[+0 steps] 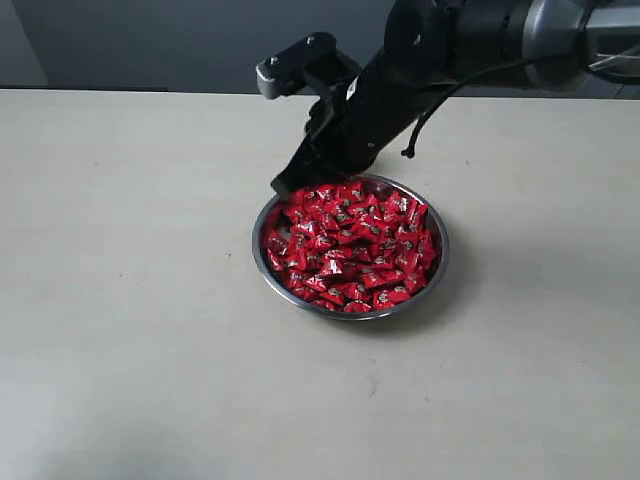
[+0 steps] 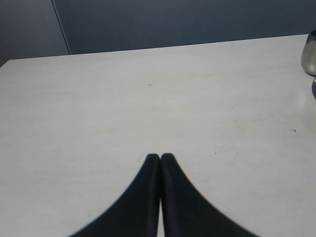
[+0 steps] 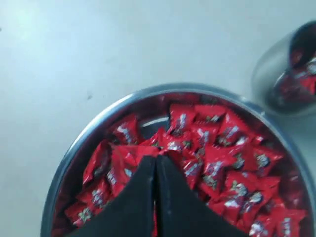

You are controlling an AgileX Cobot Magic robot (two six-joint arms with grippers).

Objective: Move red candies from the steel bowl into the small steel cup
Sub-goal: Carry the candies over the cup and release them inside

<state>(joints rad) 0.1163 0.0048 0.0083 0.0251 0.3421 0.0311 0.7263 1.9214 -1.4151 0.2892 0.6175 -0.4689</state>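
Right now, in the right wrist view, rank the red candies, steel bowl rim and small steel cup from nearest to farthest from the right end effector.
1. red candies: below the tips of the right end effector.
2. steel bowl rim: ringing the heap.
3. small steel cup: outside the bowl, past its rim.

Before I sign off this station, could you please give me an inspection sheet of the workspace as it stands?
Surface: pale table, faint specks only.
Job's things: steel bowl heaped with red candies; small steel cup beside it, contents unclear.
Clutter: nothing seen.
Grippers: left gripper shut over bare table; right gripper shut, tips above the candies; a pinched candy cannot be confirmed.
Cables: black cable looping along the right arm.
Surroundings: dark wall behind.
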